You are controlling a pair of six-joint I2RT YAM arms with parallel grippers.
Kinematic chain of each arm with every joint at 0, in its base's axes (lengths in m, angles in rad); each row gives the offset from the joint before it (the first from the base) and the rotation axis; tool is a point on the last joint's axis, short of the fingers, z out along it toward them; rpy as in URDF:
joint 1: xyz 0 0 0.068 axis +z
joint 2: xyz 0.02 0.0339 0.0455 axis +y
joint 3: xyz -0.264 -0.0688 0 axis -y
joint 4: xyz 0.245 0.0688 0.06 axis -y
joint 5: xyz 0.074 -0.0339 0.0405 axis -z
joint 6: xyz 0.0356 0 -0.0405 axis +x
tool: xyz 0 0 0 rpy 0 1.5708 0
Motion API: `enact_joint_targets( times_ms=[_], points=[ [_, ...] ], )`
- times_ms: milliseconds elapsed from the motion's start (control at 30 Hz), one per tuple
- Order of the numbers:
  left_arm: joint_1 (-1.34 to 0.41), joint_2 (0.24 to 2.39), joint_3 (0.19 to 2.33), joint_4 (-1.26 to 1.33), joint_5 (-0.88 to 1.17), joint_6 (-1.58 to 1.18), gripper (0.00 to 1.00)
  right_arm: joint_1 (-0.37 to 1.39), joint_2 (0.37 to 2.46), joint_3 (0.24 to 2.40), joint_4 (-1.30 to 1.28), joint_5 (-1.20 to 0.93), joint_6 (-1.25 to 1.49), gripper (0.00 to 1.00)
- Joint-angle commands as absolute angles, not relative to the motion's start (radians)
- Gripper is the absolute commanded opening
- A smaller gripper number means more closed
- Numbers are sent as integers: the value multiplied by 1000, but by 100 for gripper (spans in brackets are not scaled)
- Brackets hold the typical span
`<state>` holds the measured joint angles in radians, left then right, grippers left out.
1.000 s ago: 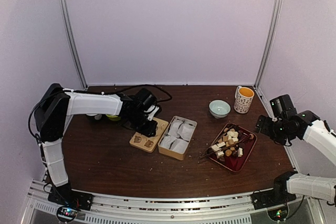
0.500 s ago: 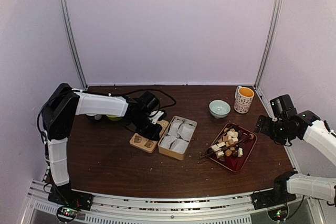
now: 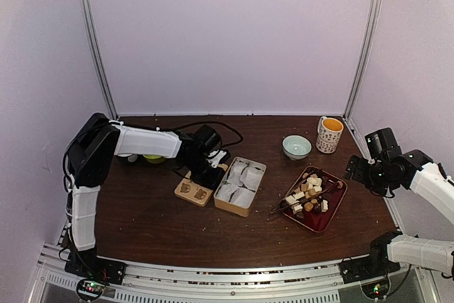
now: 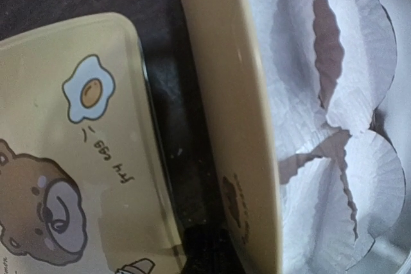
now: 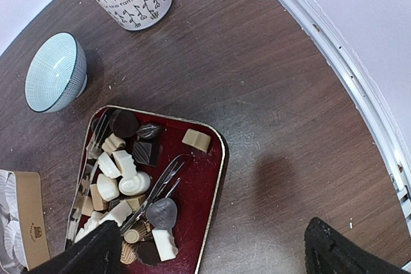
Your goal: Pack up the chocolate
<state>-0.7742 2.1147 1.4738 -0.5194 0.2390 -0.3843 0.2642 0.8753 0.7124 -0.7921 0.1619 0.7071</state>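
Chocolate [image 5: 125, 171], bite-size white, tan and dark pieces heaped on red tray [image 5: 204, 181] (tongs [image 5: 160, 187] lying among them), right gripper [image 5: 215, 255] spread wide above, left gripper [image 3: 211, 174] closed between bear lid [image 4: 64, 158] and box [image 4: 237, 126].

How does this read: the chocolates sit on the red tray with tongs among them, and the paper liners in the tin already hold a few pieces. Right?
Wrong on the liners: the paper liners in the tin are empty, as the left wrist view shows. The chocolates do sit on the red tray with tongs among them.
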Motion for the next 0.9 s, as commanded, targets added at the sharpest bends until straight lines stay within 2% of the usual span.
enact_joint_targets(
  times_ms=[0, 133, 333, 433, 467, 600, 767, 867],
  points=[
    [-768, 2133, 1537, -533, 101, -428, 0, 269, 876, 717, -797, 194, 712, 100],
    [-719, 2145, 1546, -557, 28, -521, 0, 269, 875, 719, -799, 198, 717, 100],
    [-672, 2076, 1444, -499, -28, -612, 0, 270, 873, 714, -794, 199, 717, 100],
    [-673, 2044, 1416, -461, 11, -581, 0, 270, 877, 716, -792, 200, 714, 100],
    [-674, 2025, 1398, -422, 63, -560, 2, 270, 879, 717, -792, 197, 712, 100],
    [-691, 1942, 1339, -310, 144, -523, 28, 270, 878, 716, -786, 190, 705, 100],
    [-712, 1920, 1358, -261, 228, -490, 42, 270, 864, 698, -750, 145, 679, 100],
    [-718, 1936, 1389, -255, 269, -473, 44, 270, 852, 692, -738, 133, 676, 100]
  ],
)
